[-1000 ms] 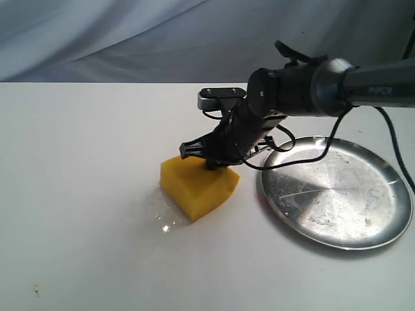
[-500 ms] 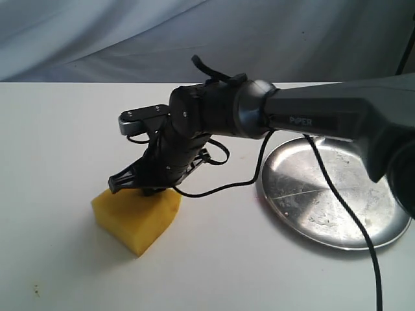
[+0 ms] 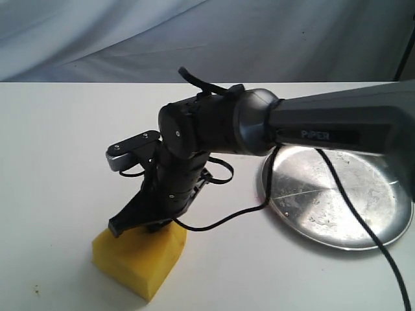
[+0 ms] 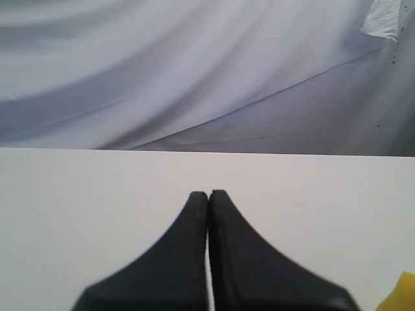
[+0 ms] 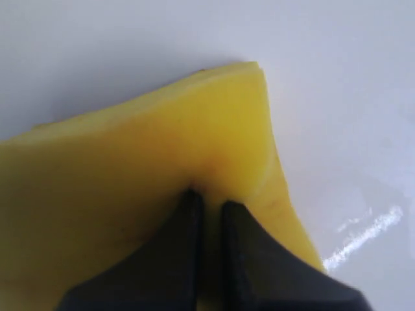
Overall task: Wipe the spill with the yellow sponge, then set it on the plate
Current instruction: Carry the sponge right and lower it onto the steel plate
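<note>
The yellow sponge (image 3: 137, 260) rests on the white table at the front left. My right gripper (image 3: 146, 226) reaches across the middle and presses down into its top. In the right wrist view the gripper (image 5: 211, 198) is shut on a pinched fold of the sponge (image 5: 130, 155). No tan puddle shows; only a thin glistening wet streak (image 5: 363, 234) lies beside the sponge. The silver plate (image 3: 363, 220) sits at the right and holds nothing. My left gripper (image 4: 209, 194) is shut on nothing above bare table, with a yellow sponge corner (image 4: 406, 293) at the frame's edge.
The right arm's thick dark body (image 3: 272, 126) and its loose black cable (image 3: 214, 227) hang over the table between sponge and plate. A grey cloth backdrop (image 3: 130, 39) closes off the far edge of the table.
My right gripper has dragged the sponge from beside the plate to the left and toward the front edge. The wet patch seen by the sponge a second ago still shows.
</note>
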Available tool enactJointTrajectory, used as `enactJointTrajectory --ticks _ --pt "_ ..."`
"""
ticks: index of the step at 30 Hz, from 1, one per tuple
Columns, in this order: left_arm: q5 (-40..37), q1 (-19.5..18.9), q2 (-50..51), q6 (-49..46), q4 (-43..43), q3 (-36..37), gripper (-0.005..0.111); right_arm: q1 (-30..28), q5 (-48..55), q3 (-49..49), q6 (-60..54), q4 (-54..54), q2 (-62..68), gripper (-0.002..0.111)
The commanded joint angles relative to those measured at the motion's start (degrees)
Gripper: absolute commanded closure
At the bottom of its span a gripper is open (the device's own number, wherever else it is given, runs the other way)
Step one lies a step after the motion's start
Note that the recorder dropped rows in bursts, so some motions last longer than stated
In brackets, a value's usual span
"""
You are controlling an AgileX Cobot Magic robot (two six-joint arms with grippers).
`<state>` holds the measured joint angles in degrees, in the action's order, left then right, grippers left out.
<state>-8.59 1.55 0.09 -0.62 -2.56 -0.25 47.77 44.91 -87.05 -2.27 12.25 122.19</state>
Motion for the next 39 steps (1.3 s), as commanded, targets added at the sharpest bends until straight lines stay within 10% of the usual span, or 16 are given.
enactJointTrajectory --ticks 1,22,30,39 --pt "0.2 0.0 -0.1 0.2 0.0 0.3 0.105 -3.4 2.7 5.9 0.1 -4.6 -2.2 0.108" --pt "0.2 0.0 -0.1 0.2 0.0 0.3 0.105 -20.1 -3.1 8.4 9.1 -14.2 -18.6 0.108" --pt "0.2 0.0 -0.1 0.0 0.0 0.3 0.105 -34.5 -13.5 27.1 19.7 -19.1 -26.8 0.108" --pt "0.2 0.0 -0.1 0.2 0.0 0.3 0.105 -37.1 -25.5 35.6 27.1 -17.3 -26.6 0.108"
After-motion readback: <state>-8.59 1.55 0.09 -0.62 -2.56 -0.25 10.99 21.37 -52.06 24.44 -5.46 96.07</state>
